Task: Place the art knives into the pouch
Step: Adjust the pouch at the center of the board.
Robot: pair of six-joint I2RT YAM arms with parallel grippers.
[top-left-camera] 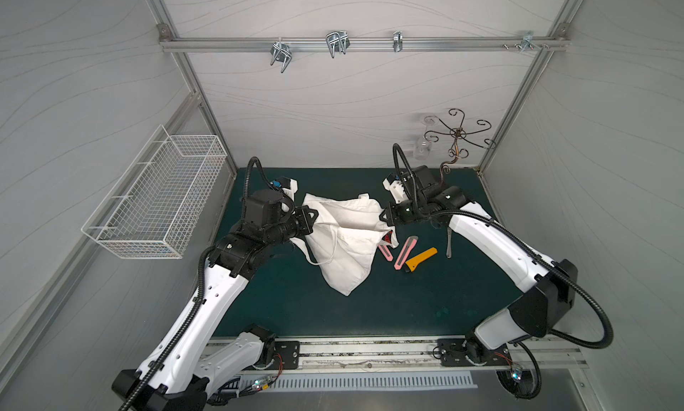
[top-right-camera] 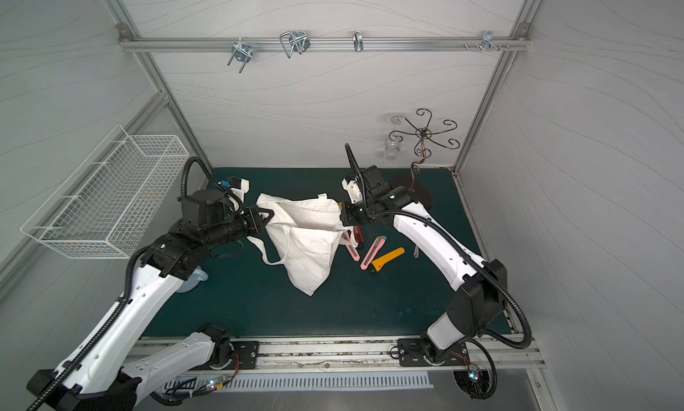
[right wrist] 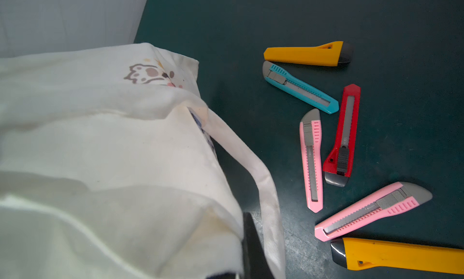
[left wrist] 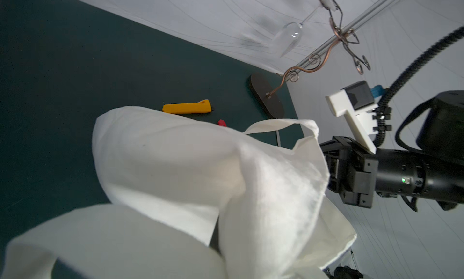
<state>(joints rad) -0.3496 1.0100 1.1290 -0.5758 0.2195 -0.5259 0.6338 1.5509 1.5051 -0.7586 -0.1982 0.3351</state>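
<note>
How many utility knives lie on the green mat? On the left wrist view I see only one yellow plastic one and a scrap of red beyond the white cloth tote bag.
Observer: Six, in the right wrist view: two yellow utility knives, two pink knives, a teal knife and a red knife.
Operator: Is this arm gripping anything?
Observer: Yes. In both top views the left gripper is shut on the white cloth tote bag at its rim, across from the right gripper.
Operator: Any print on the cloth? It looks plain here.
Observer: The right wrist view shows a cartoon paw print near the rim.
</note>
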